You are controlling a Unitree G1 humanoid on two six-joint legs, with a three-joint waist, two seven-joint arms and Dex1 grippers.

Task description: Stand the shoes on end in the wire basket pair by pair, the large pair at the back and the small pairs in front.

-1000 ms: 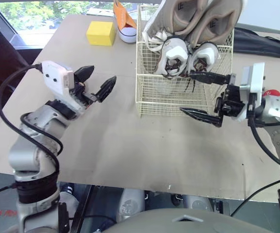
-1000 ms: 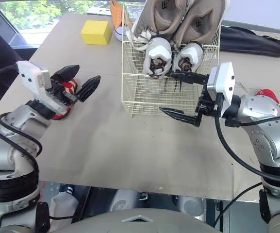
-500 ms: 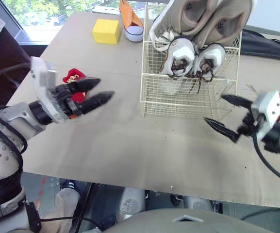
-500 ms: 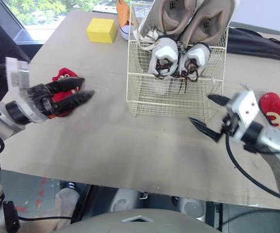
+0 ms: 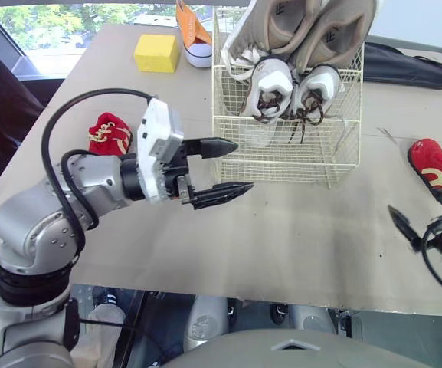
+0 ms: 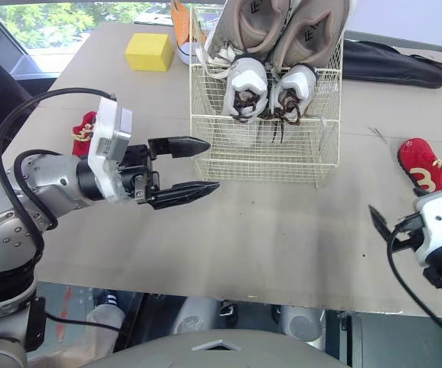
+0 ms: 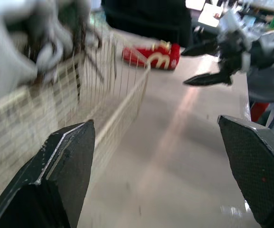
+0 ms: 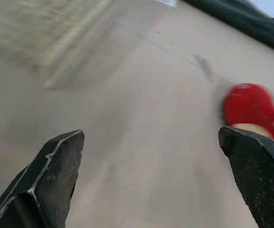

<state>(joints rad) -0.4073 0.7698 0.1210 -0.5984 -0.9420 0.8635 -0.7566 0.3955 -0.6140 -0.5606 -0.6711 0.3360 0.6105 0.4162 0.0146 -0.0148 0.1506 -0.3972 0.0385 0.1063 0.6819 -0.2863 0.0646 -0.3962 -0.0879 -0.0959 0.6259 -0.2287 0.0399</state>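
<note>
Now spread, the right claw (image 8: 150, 134) has been withdrawn from the cream wire basket (image 5: 282, 153) toward the red fabric shoe (image 5: 433, 165) at three o'clock, judged next.

Head stereo pair downward over table (image 5: 282, 230); wrist cameras along fingers (image 7: 61, 180).

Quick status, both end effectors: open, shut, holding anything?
Left end effector: open, holding nothing.
Right end effector: open, holding nothing.
</note>
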